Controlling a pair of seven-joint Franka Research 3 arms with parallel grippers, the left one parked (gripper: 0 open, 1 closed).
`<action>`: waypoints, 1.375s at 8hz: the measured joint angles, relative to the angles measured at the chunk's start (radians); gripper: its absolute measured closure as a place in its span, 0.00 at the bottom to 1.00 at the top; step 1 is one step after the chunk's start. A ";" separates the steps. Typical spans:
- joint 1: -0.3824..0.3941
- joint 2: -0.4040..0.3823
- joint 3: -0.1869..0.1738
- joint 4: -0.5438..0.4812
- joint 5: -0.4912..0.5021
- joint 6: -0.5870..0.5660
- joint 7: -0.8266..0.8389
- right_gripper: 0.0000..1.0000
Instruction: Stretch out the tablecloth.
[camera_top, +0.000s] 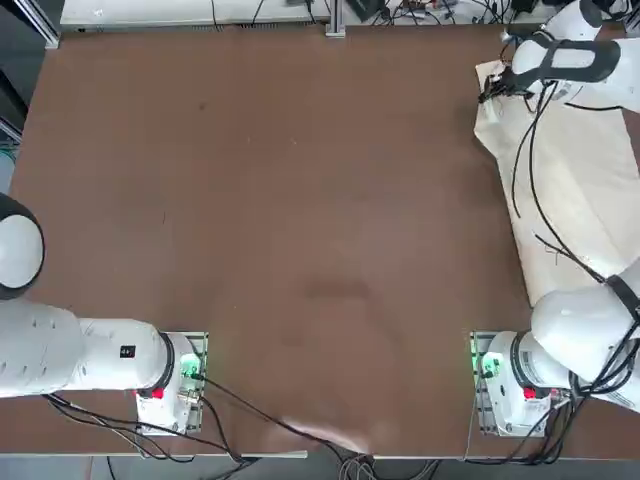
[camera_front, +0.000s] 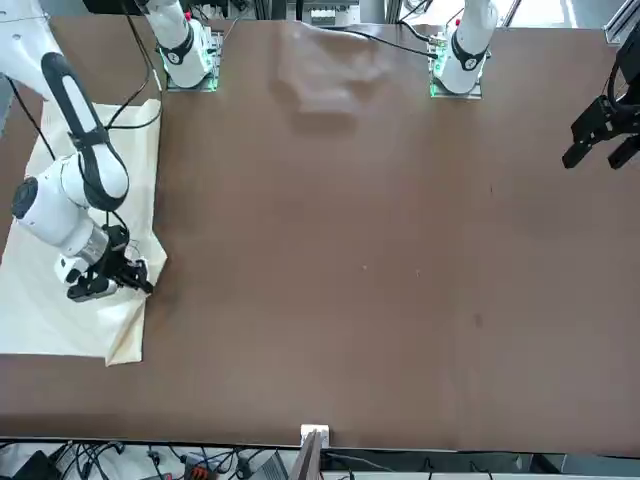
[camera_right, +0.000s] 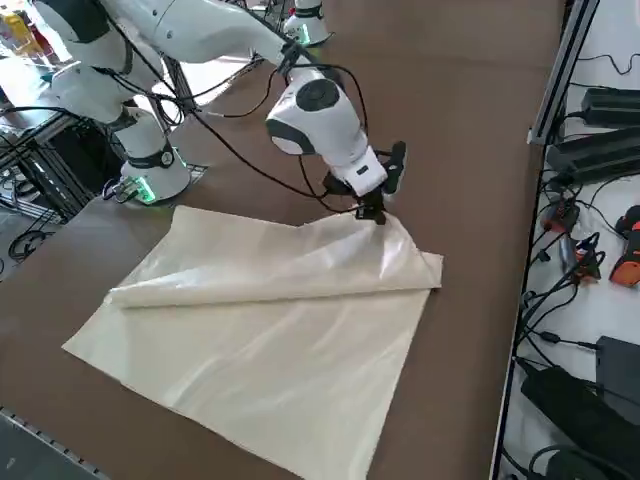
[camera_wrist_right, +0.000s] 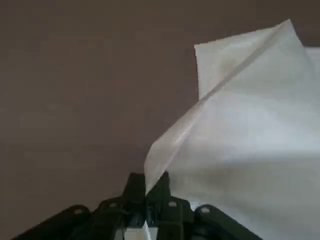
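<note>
While lying folded at table edge, tablecloth creased | R gripper clamped on its raised edge

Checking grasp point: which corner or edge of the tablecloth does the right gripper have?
The right gripper is shut on the tablecloth at its folded-over edge, on the side toward open table; that part is lifted, while the other corners lie flat.

The tablecloth lies folded over on the table at its right side, far from the left edge. The right gripper sits at the cloth's far left edge.
</note>
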 joint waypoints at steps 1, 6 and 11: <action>0.018 0.015 0.000 0.040 0.069 -0.029 0.009 0.98; 0.128 0.156 0.000 0.197 0.153 -0.067 0.254 0.98; 0.150 0.266 -0.001 0.349 0.173 -0.137 0.491 0.98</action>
